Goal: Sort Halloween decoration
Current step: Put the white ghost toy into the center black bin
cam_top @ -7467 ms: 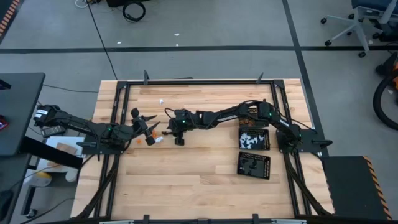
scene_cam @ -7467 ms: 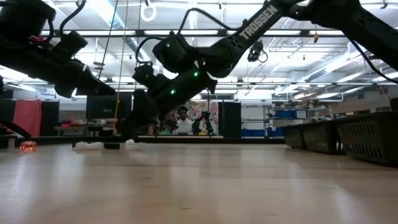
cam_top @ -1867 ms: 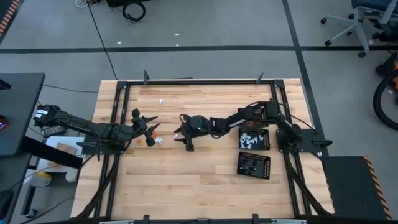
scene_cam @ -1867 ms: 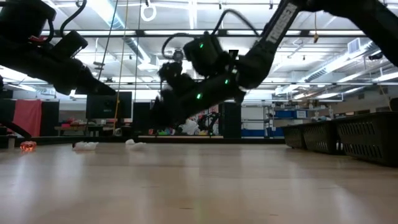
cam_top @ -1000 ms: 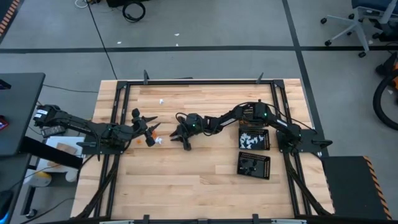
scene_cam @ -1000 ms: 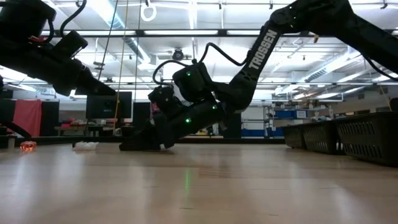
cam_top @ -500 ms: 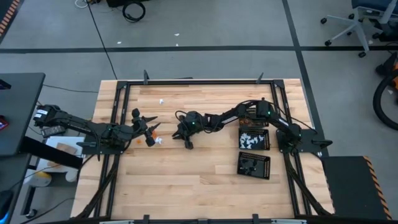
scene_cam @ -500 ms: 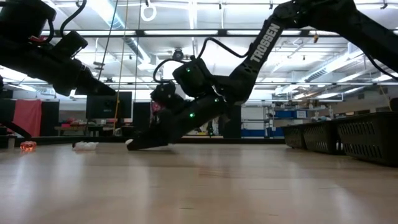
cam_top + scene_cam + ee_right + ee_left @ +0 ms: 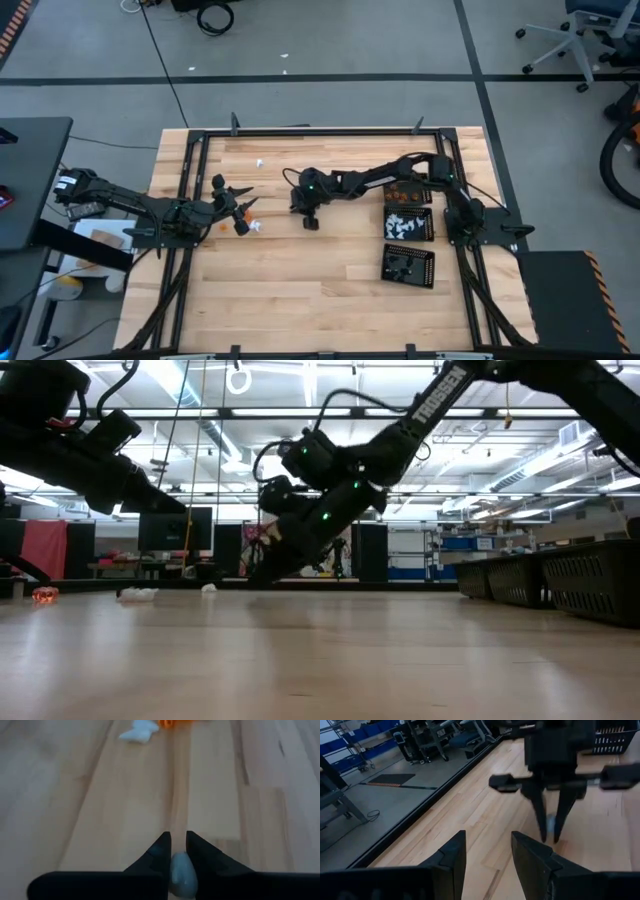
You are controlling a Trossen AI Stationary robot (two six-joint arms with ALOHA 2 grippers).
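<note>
Fingers of right gripper (image 9: 173, 851) pinch a small pale piece (image 9: 180, 872).

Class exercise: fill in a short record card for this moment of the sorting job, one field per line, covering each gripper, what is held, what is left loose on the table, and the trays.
right gripper: near the table's middle, shut on a small pale piece
left gripper: open, empty, waiting at the table's left side
loose pieces: a white piece and an orange piece by the left gripper; another white one near the far edge
trays: three black trays on the right, pieces inside
</note>
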